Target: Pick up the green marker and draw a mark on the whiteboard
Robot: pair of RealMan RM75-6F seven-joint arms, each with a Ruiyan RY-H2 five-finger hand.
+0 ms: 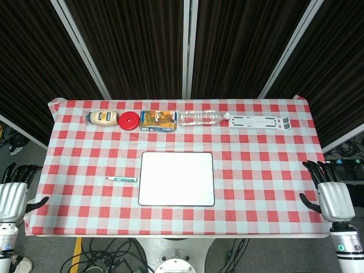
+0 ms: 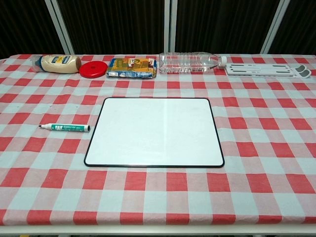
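Observation:
The green marker (image 1: 121,179) (image 2: 64,128) lies flat on the checked cloth just left of the whiteboard, uncapped tip pointing left. The blank whiteboard (image 1: 177,178) (image 2: 155,132) with a black rim lies at the table's middle. My left hand (image 1: 15,190) hangs off the table's left edge, fingers apart, holding nothing. My right hand (image 1: 330,190) hangs off the right edge, fingers spread and empty. Neither hand shows in the chest view.
Along the back edge stand a mayonnaise bottle (image 1: 102,118), a red round lid (image 1: 129,121), a yellow snack packet (image 1: 158,121), a lying clear water bottle (image 1: 202,118) and a white folding stand (image 1: 261,121). Cables lie on the floor below the table.

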